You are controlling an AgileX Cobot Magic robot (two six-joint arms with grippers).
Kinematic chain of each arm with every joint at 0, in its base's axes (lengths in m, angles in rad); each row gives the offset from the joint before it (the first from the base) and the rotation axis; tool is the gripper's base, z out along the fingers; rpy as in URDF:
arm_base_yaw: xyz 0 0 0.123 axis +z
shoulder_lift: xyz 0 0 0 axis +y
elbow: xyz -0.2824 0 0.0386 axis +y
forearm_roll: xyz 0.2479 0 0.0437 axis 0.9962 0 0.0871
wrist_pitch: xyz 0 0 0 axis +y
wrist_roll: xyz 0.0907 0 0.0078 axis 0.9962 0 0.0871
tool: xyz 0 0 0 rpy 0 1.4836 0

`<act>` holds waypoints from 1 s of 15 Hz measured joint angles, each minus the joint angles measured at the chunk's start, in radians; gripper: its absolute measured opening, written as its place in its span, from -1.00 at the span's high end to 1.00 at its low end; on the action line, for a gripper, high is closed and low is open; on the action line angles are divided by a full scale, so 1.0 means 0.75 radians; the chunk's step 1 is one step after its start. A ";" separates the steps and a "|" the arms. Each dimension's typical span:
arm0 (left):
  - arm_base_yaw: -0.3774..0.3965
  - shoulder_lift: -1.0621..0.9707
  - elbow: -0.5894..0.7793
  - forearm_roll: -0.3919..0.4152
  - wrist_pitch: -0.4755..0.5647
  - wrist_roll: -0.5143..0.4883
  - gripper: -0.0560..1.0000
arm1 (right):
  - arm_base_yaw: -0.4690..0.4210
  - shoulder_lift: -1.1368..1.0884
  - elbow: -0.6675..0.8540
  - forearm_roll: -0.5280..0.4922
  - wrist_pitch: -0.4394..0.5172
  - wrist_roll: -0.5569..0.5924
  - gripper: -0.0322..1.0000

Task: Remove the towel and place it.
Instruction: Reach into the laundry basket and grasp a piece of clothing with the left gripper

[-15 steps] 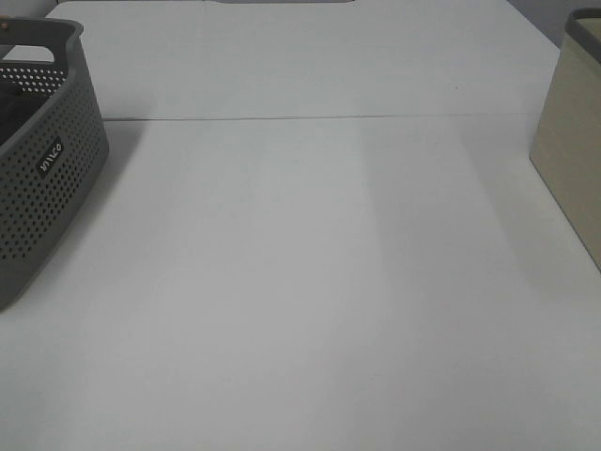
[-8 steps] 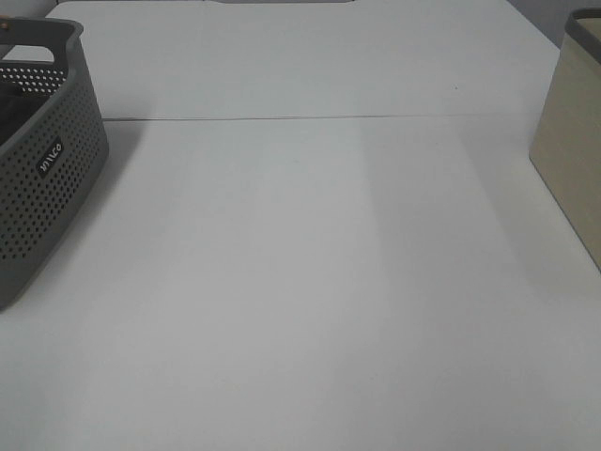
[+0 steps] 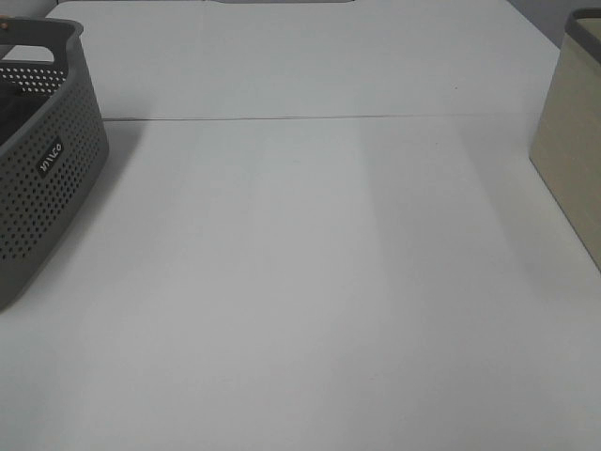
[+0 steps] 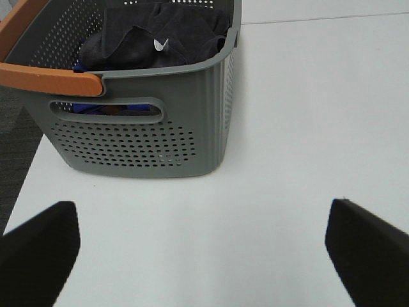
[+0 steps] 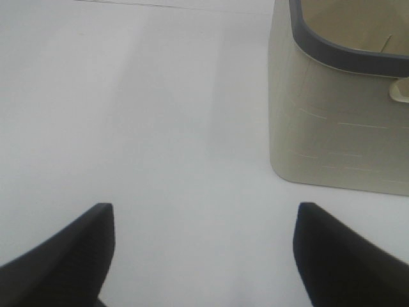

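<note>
Towel (image 4: 179,32), one, inside one grey basket (image 4: 140,144), one beige bin (image 5: 332,128)

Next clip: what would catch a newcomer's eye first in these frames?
The grey perforated basket with its orange handle, at the left edge of the white table, holds a bunched dark towel showing a small white tag. A cream bin stands at the right edge. The left hand and right hand hang open above the tabletop.

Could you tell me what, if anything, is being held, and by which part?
Nothing is held: the left gripper and right gripper are both open, and the towel lies untouched in the grey basket.
</note>
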 joint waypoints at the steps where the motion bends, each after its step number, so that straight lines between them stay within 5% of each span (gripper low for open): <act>1: 0.000 0.039 -0.055 0.017 0.061 0.043 -0.98 | 0.000 0.000 0.000 0.000 0.000 0.000 -0.51; 4: 0.000 0.281 -0.259 0.052 0.195 0.257 -0.98 | 0.000 0.000 0.000 0.000 0.000 0.000 -0.51; 10: 0.000 1.212 -0.953 0.163 0.203 1.011 -0.98 | 0.000 0.000 0.000 0.000 0.000 0.000 -0.51; 15: 0.000 1.901 -1.300 0.305 0.197 1.173 -0.98 | 0.000 0.000 0.000 0.000 0.000 0.000 -0.51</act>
